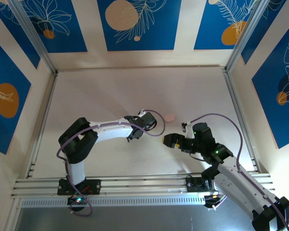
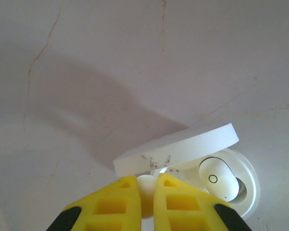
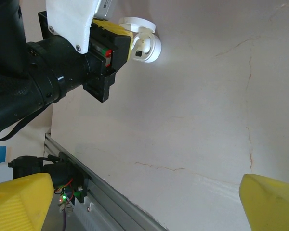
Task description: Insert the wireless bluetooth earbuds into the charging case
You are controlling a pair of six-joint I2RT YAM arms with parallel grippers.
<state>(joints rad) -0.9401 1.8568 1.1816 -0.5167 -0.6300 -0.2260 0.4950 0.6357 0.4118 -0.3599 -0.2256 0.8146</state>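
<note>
Left claw pinching a white earbud at the open case

The white earbud point(image 2: 145, 188) is a small smooth nub squeezed between the almost closed yellow fingers of the left claw point(image 2: 145, 180). It sits at the rim of the round white case point(image 2: 248, 190), under its tilted lid point(image 2: 183, 147). The left wrist view alone shows a second earbud point(image 2: 220, 180) seated in a pocket of the case, with a ring mark on its face. The right wrist view shows the case from farther off. From above, the left arm bends at the elbow and reaches over the middle of the surface point(image 1: 111, 91). The right claw point(image 1: 169, 140) points toward it, its fingers spread wide and holding nothing. A pale pink disc point(image 1: 169, 117) lies just beyond.
</note>
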